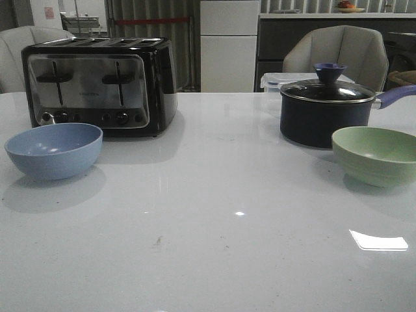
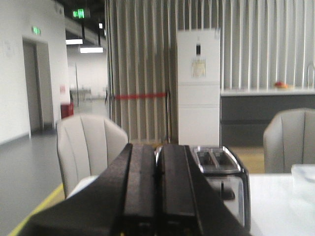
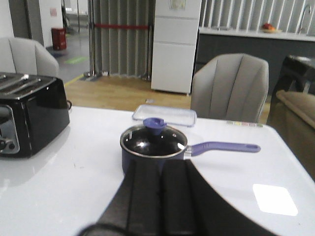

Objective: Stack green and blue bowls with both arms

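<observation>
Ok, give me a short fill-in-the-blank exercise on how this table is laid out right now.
1. The blue bowl sits in front of the ____, on the robot's left.
2. The green bowl sits beside the lidded ____.
3. The bowls are not yet ____: they sit far apart.
4. The fingers of the left hand and of the right hand are pressed ____, holding nothing.

Missing words: toaster; saucepan; stacked; together

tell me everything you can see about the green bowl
The green bowl is a plain, matte, pale sage round bowl, plastic-looking, with a smooth rim and no pattern. It sits upright and looks empty on the white table, at the right side in the front view, its right edge cut off by the frame. The dark saucepan stands just behind it; whether they touch is unclear. No pincer is near it.
</observation>
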